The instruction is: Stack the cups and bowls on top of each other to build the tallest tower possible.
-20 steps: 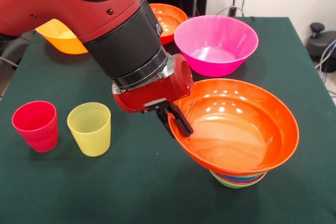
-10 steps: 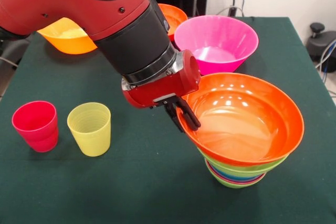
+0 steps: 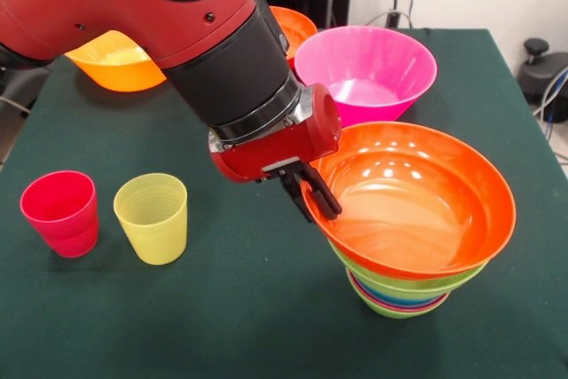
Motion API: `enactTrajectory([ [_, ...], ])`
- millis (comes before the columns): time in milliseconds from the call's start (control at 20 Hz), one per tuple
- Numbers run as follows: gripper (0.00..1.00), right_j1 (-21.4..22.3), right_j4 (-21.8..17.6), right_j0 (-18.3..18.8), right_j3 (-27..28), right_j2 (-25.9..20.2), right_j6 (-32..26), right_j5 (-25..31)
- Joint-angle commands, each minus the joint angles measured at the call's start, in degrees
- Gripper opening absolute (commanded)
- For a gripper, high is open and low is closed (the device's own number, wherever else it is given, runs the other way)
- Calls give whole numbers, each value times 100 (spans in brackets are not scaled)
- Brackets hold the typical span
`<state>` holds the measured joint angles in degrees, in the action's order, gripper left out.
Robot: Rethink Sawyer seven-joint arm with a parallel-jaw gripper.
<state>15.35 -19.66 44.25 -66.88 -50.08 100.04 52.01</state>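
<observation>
My gripper (image 3: 312, 197) is shut on the left rim of a large orange bowl (image 3: 417, 210), one finger inside the rim and one outside. This bowl sits tilted on top of the tower (image 3: 399, 295) at the front right, where green, blue, red and light-green rims show as bands beneath it. A pink bowl (image 3: 366, 73) stands behind the tower. A smaller orange bowl (image 3: 291, 28) and a yellow-orange bowl (image 3: 115, 61) stand at the back, partly hidden by my arm. The red cup (image 3: 60, 212) and yellow cup (image 3: 153, 217) stand upright side by side at the front left.
The table (image 3: 240, 308) has a dark green cloth, and its right edge runs close to the tower. My thick arm crosses the back left of the table. A black stand (image 3: 541, 68) is off the table at the right.
My gripper and the large orange bowl have shifted slightly right. A green bowl's rim now shows under the orange bowl. Little changed in the last half second.
</observation>
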Motion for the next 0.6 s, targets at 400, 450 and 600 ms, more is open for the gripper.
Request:
enactTrajectory([
  [400,0,-79,-198,-73,-325,10,-1147,-23],
  [450,0,-64,-198,-68,-345,15,-1133,-22],
  [600,0,-54,-187,-39,-390,10,-1136,-6],
])
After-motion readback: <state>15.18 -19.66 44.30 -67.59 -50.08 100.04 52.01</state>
